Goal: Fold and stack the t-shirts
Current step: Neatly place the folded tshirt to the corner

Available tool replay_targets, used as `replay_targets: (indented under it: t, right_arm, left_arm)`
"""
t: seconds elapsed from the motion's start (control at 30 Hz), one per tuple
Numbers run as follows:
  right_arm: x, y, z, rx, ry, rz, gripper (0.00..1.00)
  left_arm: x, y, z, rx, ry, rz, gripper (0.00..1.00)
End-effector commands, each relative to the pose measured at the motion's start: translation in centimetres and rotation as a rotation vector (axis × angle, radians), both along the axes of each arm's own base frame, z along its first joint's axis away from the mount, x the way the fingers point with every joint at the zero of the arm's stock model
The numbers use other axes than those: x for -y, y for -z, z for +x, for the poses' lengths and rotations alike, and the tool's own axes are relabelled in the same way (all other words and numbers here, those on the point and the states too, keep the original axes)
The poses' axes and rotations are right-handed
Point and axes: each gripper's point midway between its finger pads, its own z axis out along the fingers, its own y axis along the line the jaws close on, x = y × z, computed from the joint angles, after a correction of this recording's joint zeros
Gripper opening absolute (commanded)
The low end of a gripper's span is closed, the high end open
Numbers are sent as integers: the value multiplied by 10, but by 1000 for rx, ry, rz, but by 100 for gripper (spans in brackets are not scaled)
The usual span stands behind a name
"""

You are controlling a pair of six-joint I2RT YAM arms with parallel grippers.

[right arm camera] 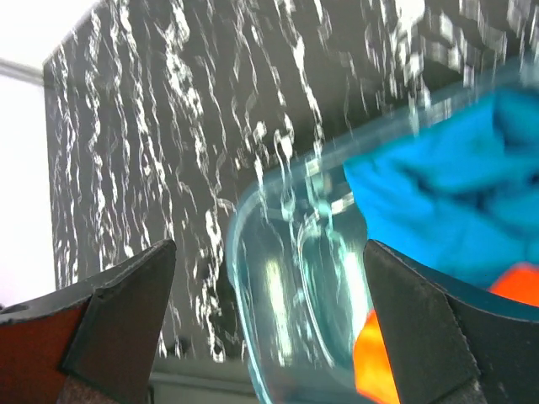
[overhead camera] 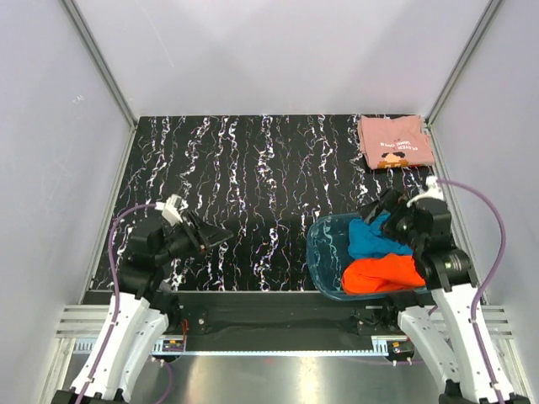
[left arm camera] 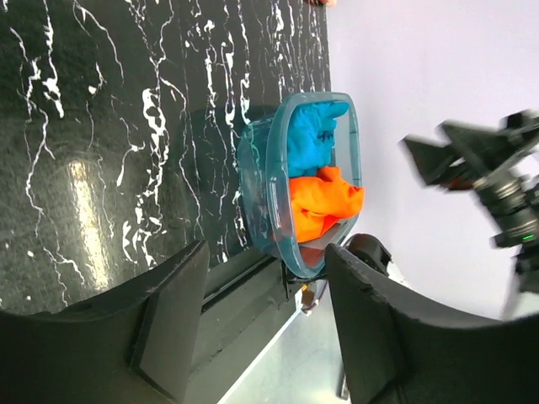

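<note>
A folded dusty-pink t-shirt (overhead camera: 395,141) with a small dark-and-orange print lies at the table's far right corner. A blue t-shirt (overhead camera: 375,240) and an orange-red t-shirt (overhead camera: 381,275) lie crumpled in a translucent blue tub (overhead camera: 324,261) at the near right. They also show in the left wrist view, blue (left arm camera: 310,135) above orange-red (left arm camera: 320,202), and in the right wrist view, blue (right arm camera: 455,198) and orange-red (right arm camera: 375,362). My right gripper (overhead camera: 378,207) is open and empty, just above the tub's far side. My left gripper (overhead camera: 215,235) is open and empty at the near left, pointing toward the tub.
The black marbled table (overhead camera: 253,185) is walled by white panels at the back and both sides. The tub stands at the table's near edge, by the right arm's base. A metal rail (overhead camera: 269,337) runs along the front.
</note>
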Motion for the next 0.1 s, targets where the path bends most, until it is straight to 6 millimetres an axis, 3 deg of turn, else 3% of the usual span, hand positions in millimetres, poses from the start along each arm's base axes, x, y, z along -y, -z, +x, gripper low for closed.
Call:
replay_targets:
  t: [0.0,0.07]
  right_arm:
    - [-11,11,-23,-42,-4,117,100]
    - [-18,7,-30,-15,-29,175,100]
  left_arm:
    - [1,-17,-1,77,-12,-59,64]
    - [5,-19,-6,85,3,-126,65]
